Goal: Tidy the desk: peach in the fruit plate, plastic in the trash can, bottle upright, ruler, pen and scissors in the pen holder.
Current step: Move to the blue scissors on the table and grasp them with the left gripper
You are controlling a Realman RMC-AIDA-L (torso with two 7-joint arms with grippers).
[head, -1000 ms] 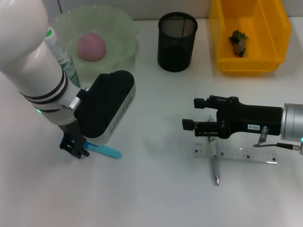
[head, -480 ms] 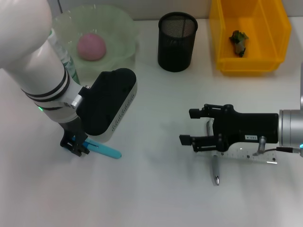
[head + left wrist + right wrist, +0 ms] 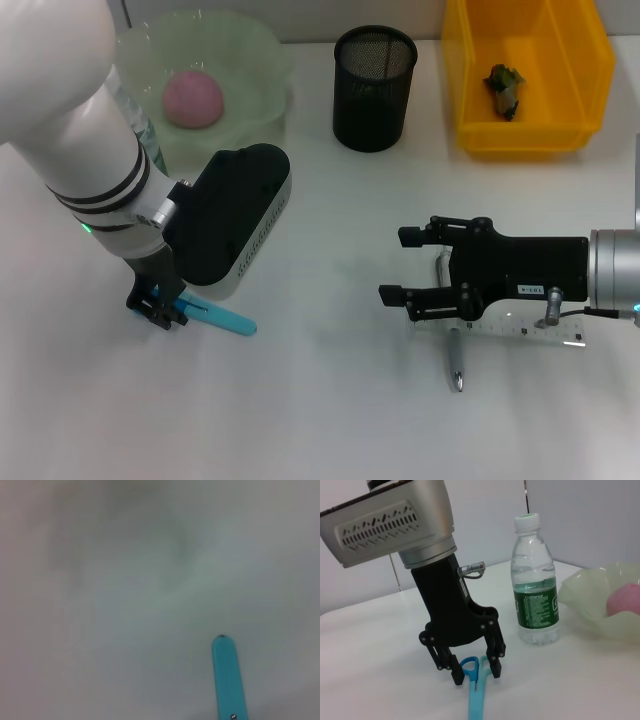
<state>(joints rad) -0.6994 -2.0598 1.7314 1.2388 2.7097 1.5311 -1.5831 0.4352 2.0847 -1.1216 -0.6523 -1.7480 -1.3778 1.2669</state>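
Left gripper (image 3: 157, 307) stands low over the desk (image 3: 320, 400) at the near left, its jaws apart and straddling the blue handles of the scissors (image 3: 222, 318). Whether the pads touch the handles cannot be told. The scissors lie flat, the cyan blade cover pointing away from the gripper toward the desk's middle.

Right gripper (image 3: 405, 265) is at the right side, jaws spread wide and holding nothing. Its fingertips hover over bare desk, left of the upper end of the pen (image 3: 454, 355), which lies flat across the ruler (image 3: 520, 328).

The bottle (image 3: 535, 600) stands upright beside the fruit plate (image 3: 255, 45) at the far left. The peach (image 3: 193, 98) rests inside that plate. The pen holder (image 3: 373, 88) stands at far centre. The trash can (image 3: 575, 60) sits at the far right with a crumpled dark scrap (image 3: 503, 88) inside.
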